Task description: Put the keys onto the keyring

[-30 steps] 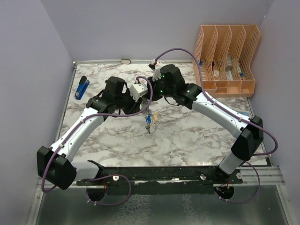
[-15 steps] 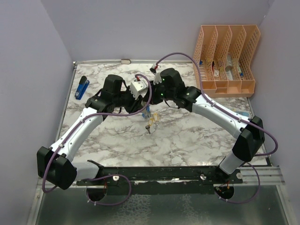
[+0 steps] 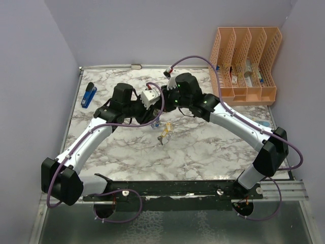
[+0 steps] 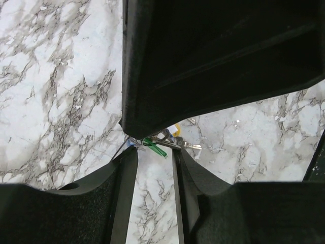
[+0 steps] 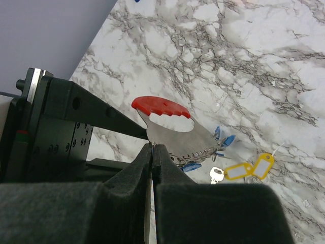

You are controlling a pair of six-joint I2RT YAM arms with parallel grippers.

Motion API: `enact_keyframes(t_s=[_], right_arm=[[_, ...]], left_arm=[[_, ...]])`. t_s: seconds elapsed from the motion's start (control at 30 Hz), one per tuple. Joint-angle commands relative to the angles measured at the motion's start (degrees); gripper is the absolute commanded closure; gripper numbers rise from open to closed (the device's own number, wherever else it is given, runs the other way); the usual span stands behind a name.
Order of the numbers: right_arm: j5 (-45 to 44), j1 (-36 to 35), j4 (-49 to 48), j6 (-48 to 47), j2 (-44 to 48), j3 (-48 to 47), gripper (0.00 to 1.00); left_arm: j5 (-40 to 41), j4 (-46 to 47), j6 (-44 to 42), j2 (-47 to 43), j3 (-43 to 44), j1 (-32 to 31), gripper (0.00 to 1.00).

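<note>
Item: keyring (image 5: 175, 133), silver plate w/ red cap. Pinched at its near edge by right gripper (image 5: 152, 150), fingers closed flat on the metal.

Second tool: left gripper (image 4: 152, 158), fingers a narrow gap apart. One tip touching the ring's edge in right wrist view. Grip or mere contact: cannot tell.

Contents: keys (image 5: 223, 140). Blue heads tight against the ring just beyond the right tips. Yellow pair + bare silver one further out. On the ring or loose: cannot tell.

Step, prob.: ring steadied betw. both tools, threading in hand.

Next, prob.: one tool to hold firm, the other to feed a key's hole onto the loop. Fine alignment req'd.

View diffs: green key (image 4: 154, 148) right at the left tips, seen from left wrist only. Red cap seen from right wrist only. Ring hidden under both wrists from top, only a small cluster showing below the tools.
</note>
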State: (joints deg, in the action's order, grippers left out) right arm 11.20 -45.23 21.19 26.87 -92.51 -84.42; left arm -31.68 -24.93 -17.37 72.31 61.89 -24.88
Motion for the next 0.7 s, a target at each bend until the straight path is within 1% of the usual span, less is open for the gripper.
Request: enact_keyframes(t_s=[0.0,0.17,0.27,0.4,0.5,0.67], right_arm=[[1.5,0.2,-3.6,1.2,2.3,-0.5,0.99],[1.6,0.2,-4.3,1.6,2.6,0.0,0.99],[0.9,0.2,-4.4,1.5,2.4,0.0,0.99],[1.3,0.2,-4.8,1.7,2.2,0.0,0.99],[1.7,0.2,-4.9,1.7,2.2,-0.2,0.99],[1.6,0.2,-4.8,1.6,2.8,0.2,0.99]], left_arm=[[-0.5,2.4,0.9,-0.2,0.6,0.7,0.63],[-1.6,3.8,2.1,-0.2,0.8,0.9,0.63],[-3.9,3.7,2.9,-0.3,1.3,1.1,0.63],[-9.2,3.4,2.7,-0.6,1.3,1.4,0.63],[-10.9,4.6,2.6,-0.7,0.2,2.5,0.63],[-11.5,5.5,2.4,-0.9,-0.1,4.3,0.71]])
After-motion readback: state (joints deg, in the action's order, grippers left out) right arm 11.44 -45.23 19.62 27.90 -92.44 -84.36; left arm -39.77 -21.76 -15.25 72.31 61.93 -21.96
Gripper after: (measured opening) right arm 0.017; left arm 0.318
